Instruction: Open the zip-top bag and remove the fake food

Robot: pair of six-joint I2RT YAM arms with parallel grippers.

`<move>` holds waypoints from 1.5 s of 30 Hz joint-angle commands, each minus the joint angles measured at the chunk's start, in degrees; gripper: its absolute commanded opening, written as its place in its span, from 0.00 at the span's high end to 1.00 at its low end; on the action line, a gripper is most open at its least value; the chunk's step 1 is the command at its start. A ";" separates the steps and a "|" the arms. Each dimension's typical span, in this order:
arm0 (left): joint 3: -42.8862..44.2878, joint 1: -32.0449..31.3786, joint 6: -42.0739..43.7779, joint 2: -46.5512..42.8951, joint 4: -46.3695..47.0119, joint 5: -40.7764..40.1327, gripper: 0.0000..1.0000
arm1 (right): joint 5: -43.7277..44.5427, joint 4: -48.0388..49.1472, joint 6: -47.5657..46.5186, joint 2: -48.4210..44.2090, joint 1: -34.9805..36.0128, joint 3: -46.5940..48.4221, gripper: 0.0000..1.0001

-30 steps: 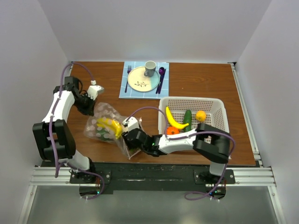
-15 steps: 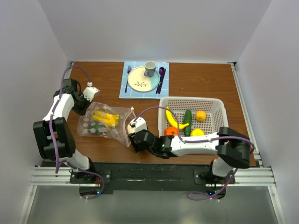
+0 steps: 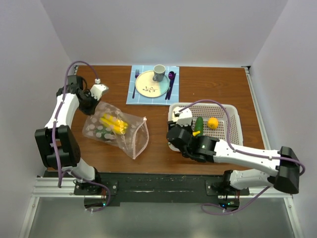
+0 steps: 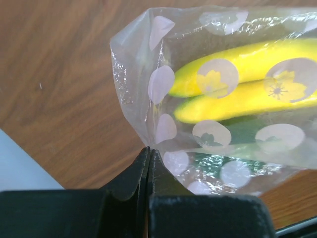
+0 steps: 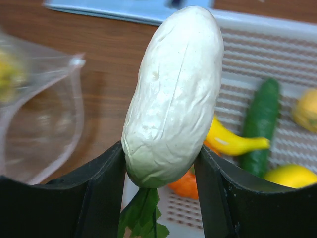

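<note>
At the left wall of the white basket (image 3: 233, 115), the right tool (image 5: 159, 163) stands about half open. It is clamped around a white radish (image 5: 173, 89), which sticks out past the fingertips, with green leaves hanging between the jaws. Inside the basket lies part of the fake food (image 3: 198, 124): a green cucumber (image 5: 260, 121), a banana (image 5: 233, 144), an orange (image 5: 185, 184) and a lemon (image 5: 292, 176).

Well to the left of the basket, the zip-top bag (image 3: 130, 141) lies on the counter (image 3: 213, 82), with its pink-edged mouth gaping toward the basket. Yellow bananas (image 4: 237, 106) and something green sit inside it. Farther left of the basket and farther back, the left tool (image 4: 148, 153) is fully closed, pinching the bag's bottom corner.

Beyond the basket's far left corner is a blue placemat (image 3: 174, 93) carrying a plate (image 3: 151, 84), a cup (image 3: 159, 72) and cutlery.
</note>
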 commanded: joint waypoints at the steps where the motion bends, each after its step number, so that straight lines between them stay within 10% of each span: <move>1: 4.92 -4.98 -2.71 -3.45 -7.03 7.40 1.00 | 15.11 -19.01 17.89 4.08 -1.60 -1.89 0.95; 6: 4.22 -8.58 -4.38 -4.52 -8.17 7.93 1.00 | 16.62 -21.62 22.27 6.89 -1.69 -1.89 0.64; 7: 4.30 -8.76 -4.56 -4.08 -8.53 8.10 1.00 | 15.57 -19.85 18.26 6.98 -1.69 -1.81 0.41; 11: 7.29 -9.03 -4.82 -3.55 -11.25 8.89 1.00 | 16.00 -16.50 13.39 7.69 -1.52 0.74 0.01; 23: -0.88 -9.03 -4.21 -2.76 -0.63 -3.32 1.00 | 10.66 11.26 -9.02 4.78 12.72 -4.70 0.06; 29: -3.52 -9.38 -4.03 -0.56 3.68 -6.40 1.00 | 0.10 27.25 -14.83 14.35 12.90 -7.52 0.22; 45: -8.35 -14.74 -7.28 2.60 7.99 -7.02 1.00 | -11.06 40.72 -21.69 31.41 6.92 1.62 0.19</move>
